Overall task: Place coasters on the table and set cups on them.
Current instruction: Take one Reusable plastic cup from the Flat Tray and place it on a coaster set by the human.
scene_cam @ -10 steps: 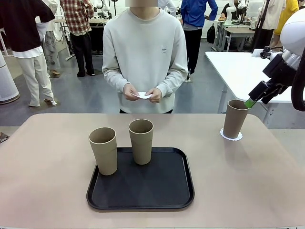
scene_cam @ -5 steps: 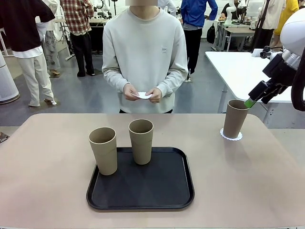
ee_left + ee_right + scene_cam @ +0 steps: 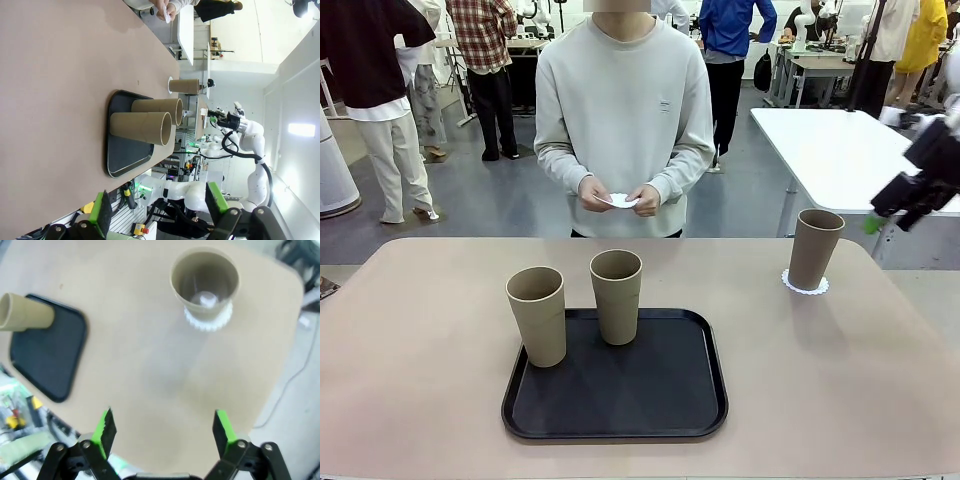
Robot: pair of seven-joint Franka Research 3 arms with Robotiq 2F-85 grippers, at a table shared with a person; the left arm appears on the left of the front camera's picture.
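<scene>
Beige cup point(image 3: 815, 248) stands on a white coaster point(image 3: 806, 291) at the frame's right; left claw point(image 3: 159, 207) and right claw point(image 3: 162, 427) gape wide, empty.

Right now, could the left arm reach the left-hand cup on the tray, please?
Probably yes: the left gripper is open, and only bare table lies between it and the left-hand cup.

Tray point(image 3: 620, 395) near-centre on table point(image 3: 420, 380); on its far half, left cup point(image 3: 537, 315) sits slightly nearer than right cup point(image 3: 617, 297). Third cup point(image 3: 814, 249) stands on coaster point(image 3: 805, 288), far right.
</scene>
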